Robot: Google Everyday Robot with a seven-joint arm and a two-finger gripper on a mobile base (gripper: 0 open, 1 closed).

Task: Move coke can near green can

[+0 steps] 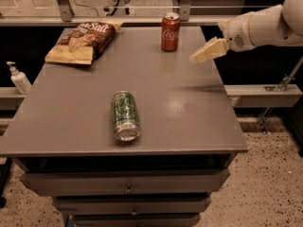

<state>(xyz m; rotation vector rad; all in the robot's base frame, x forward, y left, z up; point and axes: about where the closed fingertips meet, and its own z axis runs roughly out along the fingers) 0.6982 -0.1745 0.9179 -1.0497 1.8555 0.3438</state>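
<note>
**Reach for the coke can**

The coke can (pixel 170 32) stands upright at the table's (pixel 189 122) 12 o'clock edge. The gripper (pixel 208 51) hovers near its 3 o'clock; spread or pressed together, I cannot tell. Grasp mid-body and level, then carry toward 7 o'clock, where the green can (pixel 125 116) lies.

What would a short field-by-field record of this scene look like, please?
coke can: upright, at the far edge of the table
green can: lying on its side near the front edge, well apart from the coke can
gripper: in the air beside the coke can, not touching it
chip bag: lying flat at the far left corner
pump bottle: upright, off the table, on the left ledge
</note>
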